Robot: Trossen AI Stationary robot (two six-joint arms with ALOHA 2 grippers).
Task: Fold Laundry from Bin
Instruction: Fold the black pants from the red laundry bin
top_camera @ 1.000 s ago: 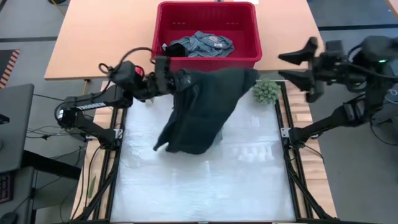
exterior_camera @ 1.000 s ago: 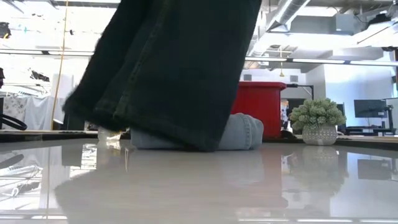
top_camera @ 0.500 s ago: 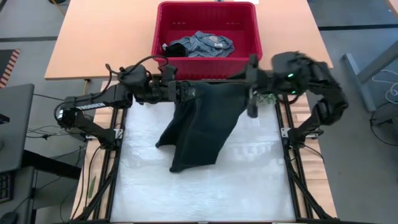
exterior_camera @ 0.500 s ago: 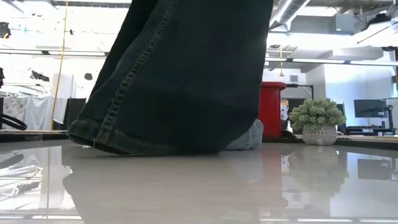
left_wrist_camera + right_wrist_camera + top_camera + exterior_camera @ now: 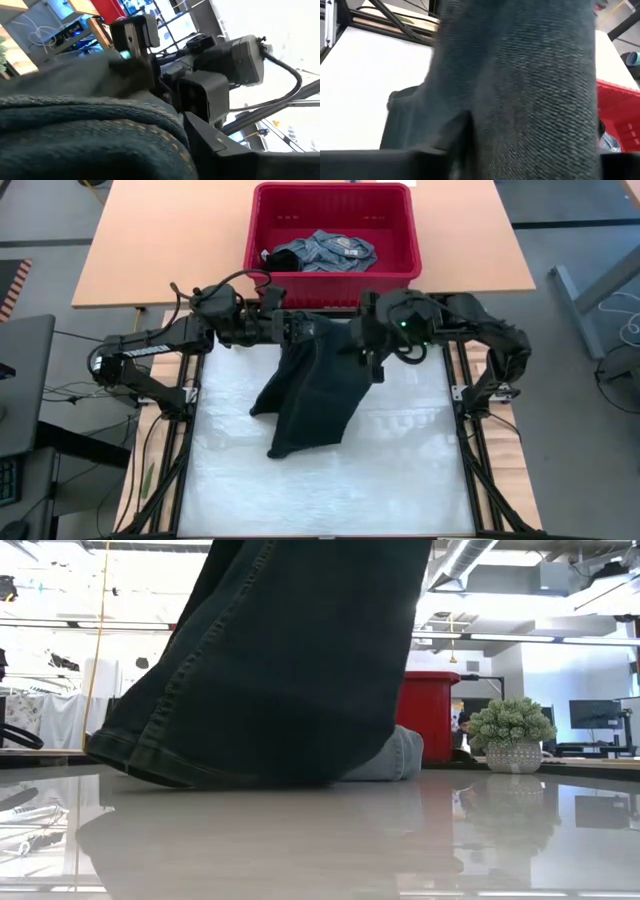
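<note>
High view gives you the white work table [image 5: 400,480] with a wooden bench [image 5: 160,240] butted against its far edge. On that bench, at the edge nearest the white table, sits the red bin [image 5: 335,275]; a faded grey-blue garment [image 5: 322,251] lies crumpled inside it.

Your dark denim garment [image 5: 315,385] hangs across the far half of the white table, stretched between the two arms along the far edge, its lower end draped onto the surface toward the middle. From the low view you see its hem [image 5: 150,765] resting on the table, with a light blue piece [image 5: 385,755] lying behind it.

Your left gripper [image 5: 296,326] is at the far edge, left of centre, clamped on the garment's upper edge. Your right gripper [image 5: 370,350] is at the far edge, right of centre, pressed into the same cloth; you can see denim between its fingers in the right wrist view, but they have not yet closed on it.

A small green plant ball [image 5: 511,725] sits near the table's far right corner.
</note>
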